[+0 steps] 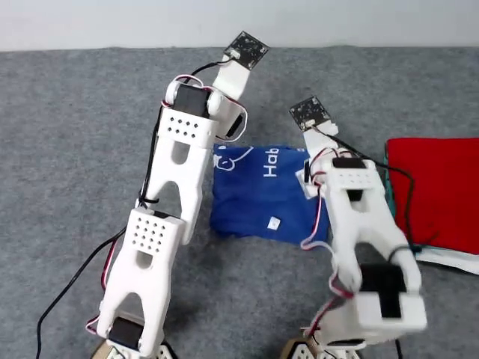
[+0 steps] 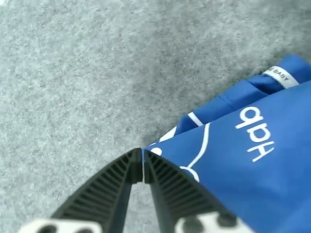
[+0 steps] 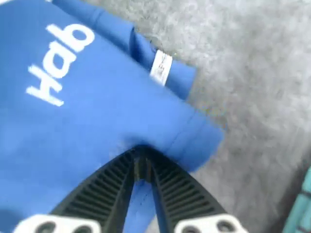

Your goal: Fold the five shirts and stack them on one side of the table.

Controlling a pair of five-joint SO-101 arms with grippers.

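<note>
A blue shirt (image 1: pixel 258 196) with white lettering lies folded on the grey felt between the two arms. My left gripper (image 2: pixel 144 165) is shut on nothing, above the table by the blue shirt's (image 2: pixel 252 160) far left corner. My right gripper (image 3: pixel 142 167) is shut on the blue shirt (image 3: pixel 87 107) near its far right corner, beside a white label. A red shirt (image 1: pixel 438 194) lies folded on top of a stack at the right side of the table.
Under the red shirt, white and teal fabric edges (image 1: pixel 449 258) of the stack show. A teal edge (image 3: pixel 300 213) appears in the right wrist view. Grey felt (image 1: pixel 82 149) covers the table; a pale wall runs along its far edge.
</note>
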